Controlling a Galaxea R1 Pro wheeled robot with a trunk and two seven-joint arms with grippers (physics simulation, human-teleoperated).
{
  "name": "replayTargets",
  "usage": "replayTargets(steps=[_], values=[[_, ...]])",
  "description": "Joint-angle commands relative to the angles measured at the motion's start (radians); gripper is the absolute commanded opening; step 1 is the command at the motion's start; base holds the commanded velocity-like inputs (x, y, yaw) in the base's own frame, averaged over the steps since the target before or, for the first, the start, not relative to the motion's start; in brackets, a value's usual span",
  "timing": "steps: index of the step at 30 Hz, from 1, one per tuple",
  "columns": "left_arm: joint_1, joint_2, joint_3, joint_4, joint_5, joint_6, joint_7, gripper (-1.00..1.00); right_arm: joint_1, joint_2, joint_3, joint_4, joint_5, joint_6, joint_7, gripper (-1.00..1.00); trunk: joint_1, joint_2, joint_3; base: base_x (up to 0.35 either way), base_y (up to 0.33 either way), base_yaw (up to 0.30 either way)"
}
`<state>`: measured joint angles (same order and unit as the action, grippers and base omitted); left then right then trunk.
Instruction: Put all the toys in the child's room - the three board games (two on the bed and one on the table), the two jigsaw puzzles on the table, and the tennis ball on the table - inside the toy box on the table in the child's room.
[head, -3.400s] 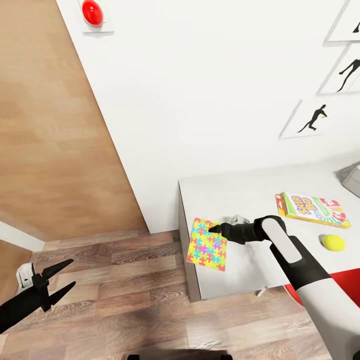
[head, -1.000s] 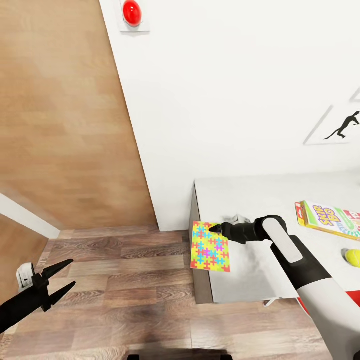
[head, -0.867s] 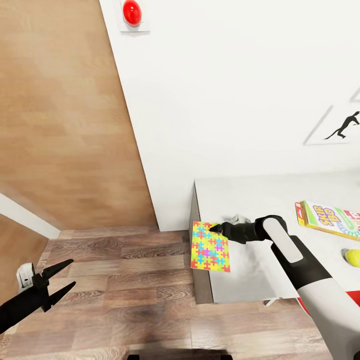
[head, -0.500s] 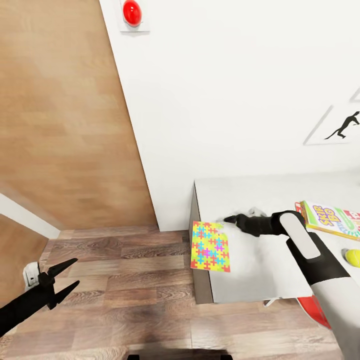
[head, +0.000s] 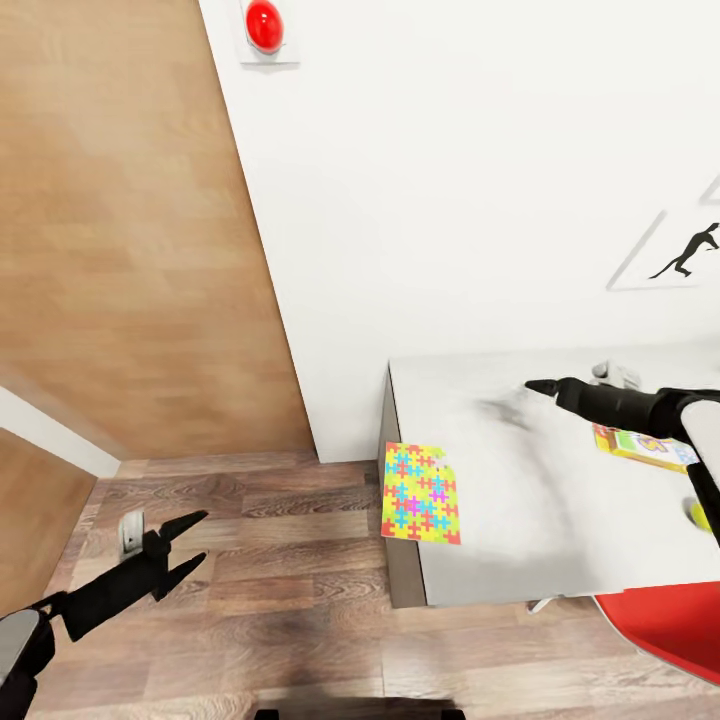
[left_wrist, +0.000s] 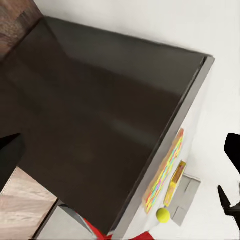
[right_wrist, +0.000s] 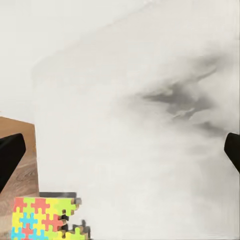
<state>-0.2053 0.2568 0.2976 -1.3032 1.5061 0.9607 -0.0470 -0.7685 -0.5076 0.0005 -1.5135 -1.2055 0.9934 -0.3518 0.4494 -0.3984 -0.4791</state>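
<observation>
Over the head camera's view, my right claw hung above the white table, its fingers spread and holding nothing, well apart from the jigsaw puzzle. That square, many-coloured box lay flat at the table's near left corner, its edge jutting past the rim over the wooden floor. Behind my right forearm a strip of the Skip-Bo board game lay on the table, and a sliver of the tennis ball sat at the frame's right edge, beside a red chair. My left claw hovered low over the floor, released and empty. A red button was fixed on the wall above.

From the left wrist, I saw the table's dark grey side, and along its white top the puzzle, the board game, the tennis ball and a light grey toy box beside them.

From the right wrist, my dark fingertips stood wide apart above the bare tabletop, with the puzzle at its corner.
</observation>
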Motion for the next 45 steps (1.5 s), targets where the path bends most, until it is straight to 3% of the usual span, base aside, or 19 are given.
replayTargets(steps=[1,4,5,8,9,13,14,17,18,21,27,31,36,45], values=[[-0.018,-0.012,-0.01,0.018,-0.078,-0.018,-0.06,1.0,0.01,-0.018,-0.034,-0.047,-0.01,0.005,-0.008,1.0,0.001,-0.002,-0.001,0.0,0.0,0.0],[-0.043,-0.018,-0.026,0.052,-0.156,-0.052,-0.141,1.0,0.029,-0.027,-0.055,-0.073,-0.01,0.007,-0.002,1.0,0.001,-0.002,-0.001,0.0,0.0,0.0],[-0.043,-0.018,-0.026,0.052,-0.156,-0.052,-0.141,1.0,0.029,-0.027,-0.055,-0.073,-0.01,0.007,-0.002,1.0,0.001,-0.002,-0.001,0.0,0.0,0.0],[-0.069,-0.02,-0.062,0.109,-0.25,-0.087,-0.255,1.0,0.044,-0.032,-0.078,-0.087,-0.01,0.01,0.021,1.0,0.001,-0.002,-0.001,0.0,0.0,0.0],[-0.069,-0.02,-0.062,0.109,-0.25,-0.087,-0.255,1.0,0.044,-0.032,-0.078,-0.087,-0.01,0.01,0.021,1.0,0.001,-0.002,-0.001,0.0,0.0,0.0],[-0.109,-0.021,-0.097,0.207,-0.365,-0.156,-0.426,1.0,0.054,-0.039,-0.109,-0.096,-0.011,0.018,0.123,1.0,0.001,-0.002,-0.001,0.0,0.0,0.0],[-0.109,-0.021,-0.097,0.207,-0.365,-0.156,-0.426,1.0,0.054,-0.039,-0.109,-0.096,-0.011,0.018,0.123,1.0,0.001,-0.002,-0.001,0.0,0.0,0.0],[-0.136,-0.023,-0.117,0.265,-0.431,-0.221,-0.527,1.0,0.058,-0.056,-0.123,-0.099,-0.011,0.051,0.228,1.0,0.001,-0.002,-0.001,0.0,0.0,0.0],[-0.136,-0.023,-0.117,0.265,-0.431,-0.221,-0.527,1.0,0.058,-0.056,-0.123,-0.099,-0.011,0.051,0.228,1.0,0.001,-0.002,-0.001,0.0,0.0,0.0],[-0.154,-0.025,-0.134,0.298,-0.479,-0.287,-0.586,1.0,0.059,-0.084,-0.131,-0.1,-0.013,0.054,0.316,1.0,0.001,-0.002,-0.001,0.0,0.0,0.0],[-0.172,-0.03,-0.145,0.341,-0.51,-0.389,-0.625,1.0,0.061,-0.111,-0.134,-0.101,-0.019,0.054,0.379,1.0,0.001,-0.002,-0.001,0.0,0.0,0.0],[-0.213,-0.036,-0.151,0.434,-0.526,-0.459,-0.665,1.0,0.062,-0.121,-0.134,-0.102,-0.022,0.054,0.405,1.0,0.001,-0.002,-0.001,0.0,0.0,-0.047],[-0.266,-0.039,-0.177,0.538,-0.557,-0.509,-0.73,1.0,0.062,-0.125,-0.134,-0.102,-0.024,0.054,0.416,1.0,0.001,-0.002,-0.001,0.0,0.0,-0.158],[-0.313,-0.04,-0.206,0.62,-0.586,-0.565,-0.784,1.0,0.063,-0.127,-0.134,-0.102,-0.024,0.054,0.422,1.0,0.001,-0.002,-0.001,0.0,0.0,-0.245]])
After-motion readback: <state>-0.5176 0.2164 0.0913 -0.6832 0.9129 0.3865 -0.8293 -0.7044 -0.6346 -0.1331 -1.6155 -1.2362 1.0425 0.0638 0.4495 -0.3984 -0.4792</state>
